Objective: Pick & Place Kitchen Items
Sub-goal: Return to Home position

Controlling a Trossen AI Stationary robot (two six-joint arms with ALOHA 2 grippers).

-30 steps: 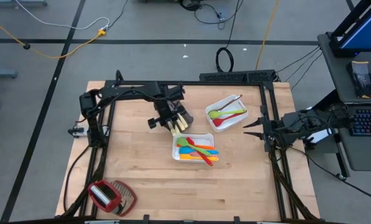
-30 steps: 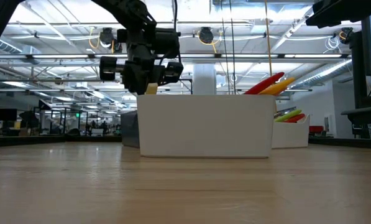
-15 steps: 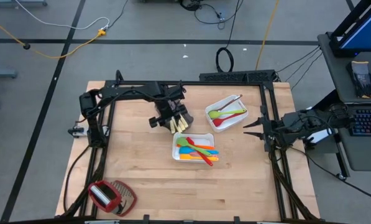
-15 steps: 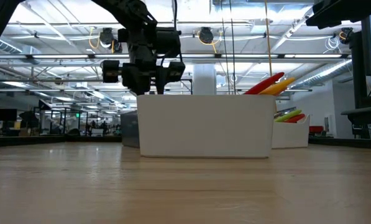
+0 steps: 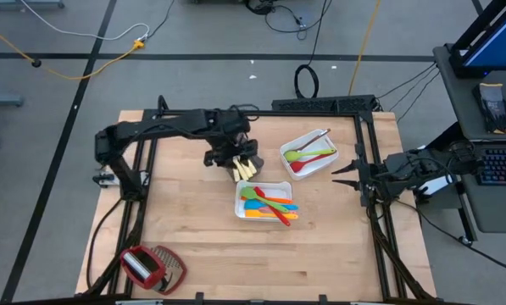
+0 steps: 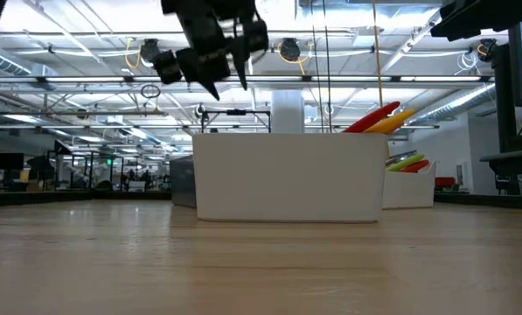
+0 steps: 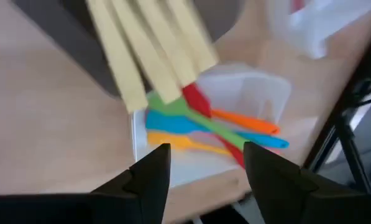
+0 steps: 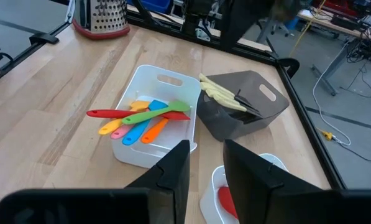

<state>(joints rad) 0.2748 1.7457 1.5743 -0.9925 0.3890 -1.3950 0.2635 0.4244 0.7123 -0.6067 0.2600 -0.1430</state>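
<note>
Blurred, edge-cropped pale knives [image 7: 154,56]

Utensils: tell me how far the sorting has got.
Done: colourful spatulas lie in one white bin, spoons in the other white bin, pale knives in the dark bin. In hand: nothing; the left end effector hangs open above the dark bin, the right end effector is mostly shut beside the spoons' bin. Left: no loose utensil shows on the table.

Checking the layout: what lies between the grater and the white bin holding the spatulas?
Nothing. The high view shows only bare table between the grater and the spatula bin.
</note>
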